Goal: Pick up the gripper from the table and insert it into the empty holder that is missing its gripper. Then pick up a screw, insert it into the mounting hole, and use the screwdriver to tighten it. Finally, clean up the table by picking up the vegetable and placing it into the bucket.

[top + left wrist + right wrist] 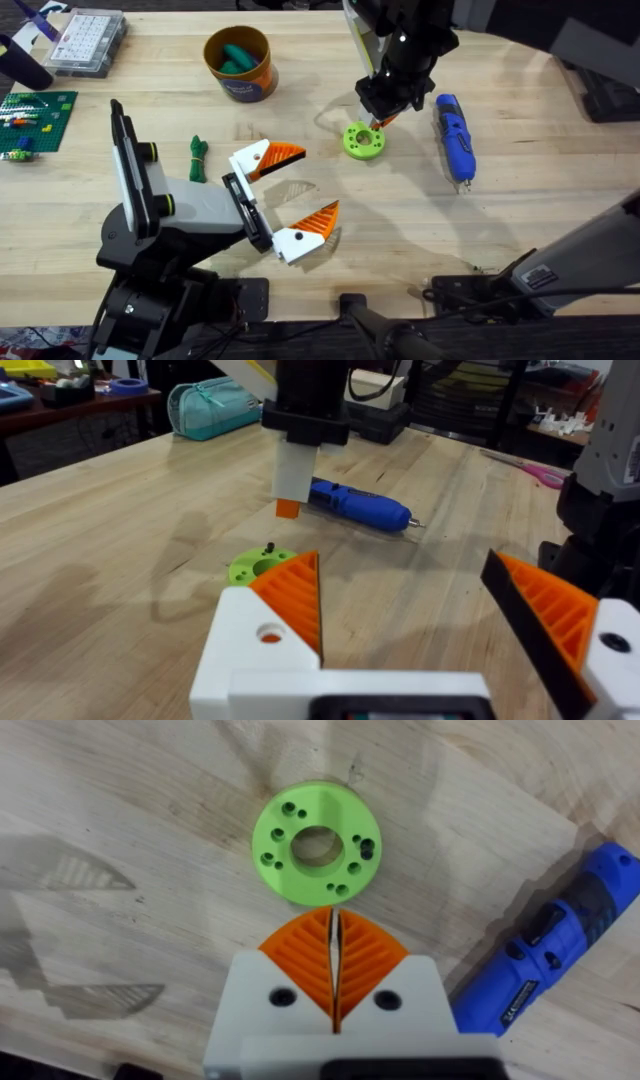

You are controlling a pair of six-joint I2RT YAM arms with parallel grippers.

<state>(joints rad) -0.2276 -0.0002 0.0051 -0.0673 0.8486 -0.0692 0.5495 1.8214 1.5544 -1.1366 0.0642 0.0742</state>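
Lime-green, the disc lies flat on the table, a small dark screw standing upright in one of its holes; the right gripper hangs straight down just above the disc's far edge, its orange pads pressed together with only a hairline slit between them; the screwdriver lies flat to the right of the disc, apart from it; left of the disc, the vegetable rests on the wood, and the bucket stands beyond and left of the disc, teal pieces inside; nearer than the disc, the left gripper reaches out level, fingers spread wide, holding nothing.
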